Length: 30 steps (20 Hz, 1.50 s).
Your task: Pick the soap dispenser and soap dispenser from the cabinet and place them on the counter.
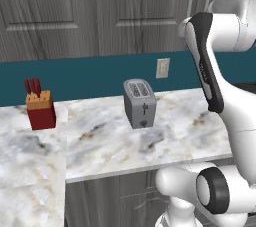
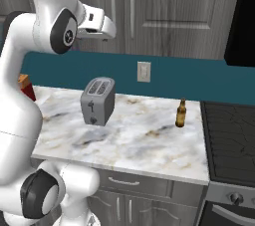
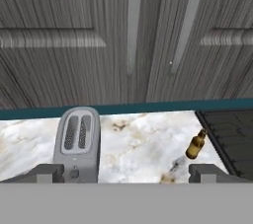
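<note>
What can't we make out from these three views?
- Soap dispensers: hidden behind the shut cabinet doors, all views.
- Knife block: mostly behind the arm, right base view.
- Bottle label: too small to read.
- Stove: cut off by the right edge, right base view.
- Gripper: open, its fingertips barely clear the bottom of the hand view.

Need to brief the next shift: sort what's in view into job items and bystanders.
For the job:
- cabinet, doors closed, bar handles together in the middle
- counter
- tool, open, facing the doors

Just lying about:
- toaster
- brown bottle
- knife block
- stove
- wall outlet
</note>
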Available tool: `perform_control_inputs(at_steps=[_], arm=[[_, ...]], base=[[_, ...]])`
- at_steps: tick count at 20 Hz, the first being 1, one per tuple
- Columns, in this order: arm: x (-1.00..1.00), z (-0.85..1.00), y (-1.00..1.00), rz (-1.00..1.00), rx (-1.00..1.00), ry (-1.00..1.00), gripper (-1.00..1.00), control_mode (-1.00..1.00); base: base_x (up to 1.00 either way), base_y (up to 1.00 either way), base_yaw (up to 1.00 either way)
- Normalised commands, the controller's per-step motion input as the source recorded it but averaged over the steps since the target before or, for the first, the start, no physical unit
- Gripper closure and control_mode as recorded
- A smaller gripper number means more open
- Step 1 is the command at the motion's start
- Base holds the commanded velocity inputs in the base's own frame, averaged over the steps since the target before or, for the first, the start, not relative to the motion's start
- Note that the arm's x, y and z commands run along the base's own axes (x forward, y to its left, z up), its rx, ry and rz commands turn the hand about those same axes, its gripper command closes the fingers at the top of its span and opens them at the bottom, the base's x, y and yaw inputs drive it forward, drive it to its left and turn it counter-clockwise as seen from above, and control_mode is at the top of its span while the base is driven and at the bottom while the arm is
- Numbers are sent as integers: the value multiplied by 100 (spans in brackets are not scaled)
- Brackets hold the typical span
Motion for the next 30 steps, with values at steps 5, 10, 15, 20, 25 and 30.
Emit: perform_control_inputs(at_steps=[5,10,15,20,25,30], arm=[[16,0,0,-3,0,0,-100,-100],[38,0,0,0,-1,0,-100,-100],[39,-2,-3,4,0,0,-100,-100],[36,-1,-11,7,2,-1,-100,-100],[28,0,-23,6,3,-2,-100,-100],[26,0,-10,3,2,-3,-100,-100]], base=[[0,0,0],[0,0,0],[0,0,0],[0,0,0],[0,0,0],[0,0,0]])
